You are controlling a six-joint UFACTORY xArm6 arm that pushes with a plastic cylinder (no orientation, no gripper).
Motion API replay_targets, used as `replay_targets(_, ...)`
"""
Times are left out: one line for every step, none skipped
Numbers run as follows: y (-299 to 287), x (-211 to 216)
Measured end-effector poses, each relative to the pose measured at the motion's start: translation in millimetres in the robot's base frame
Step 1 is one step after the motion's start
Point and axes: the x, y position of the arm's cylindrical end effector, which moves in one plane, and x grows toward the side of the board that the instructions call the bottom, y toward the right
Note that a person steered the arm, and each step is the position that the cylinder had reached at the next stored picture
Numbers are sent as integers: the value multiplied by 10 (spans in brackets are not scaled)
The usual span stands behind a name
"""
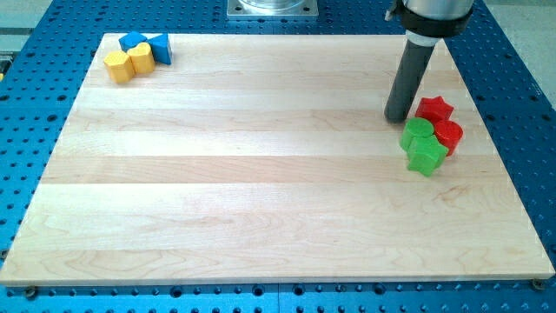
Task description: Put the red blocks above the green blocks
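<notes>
My tip (399, 117) rests on the board at the view's right, just left of the red star block (434, 109) and just above the green blocks. A red round block (449, 135) lies below the star. A green round block (419, 131) touches the red round block's left side. A green star block (426, 156) sits right below it. The four blocks form one tight cluster.
At the board's top left corner a blue block (133, 41) and a blue triangle block (161, 48) sit with two yellow blocks (118, 65) (141, 59). The wooden board (261, 174) lies on a blue perforated table (512, 96).
</notes>
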Motion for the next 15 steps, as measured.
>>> replay_targets(353,-252)
replay_targets(909,-86)
replay_targets(1097,708)
replay_targets(829,861)
replay_targets(459,744)
replay_targets(398,578)
replay_targets(597,560)
replay_targets(818,431)
replay_targets(470,136)
replay_targets(195,-15)
replay_targets(456,73)
replay_targets(451,335)
replay_targets(427,681)
replay_targets(352,947)
replay_targets(379,1085)
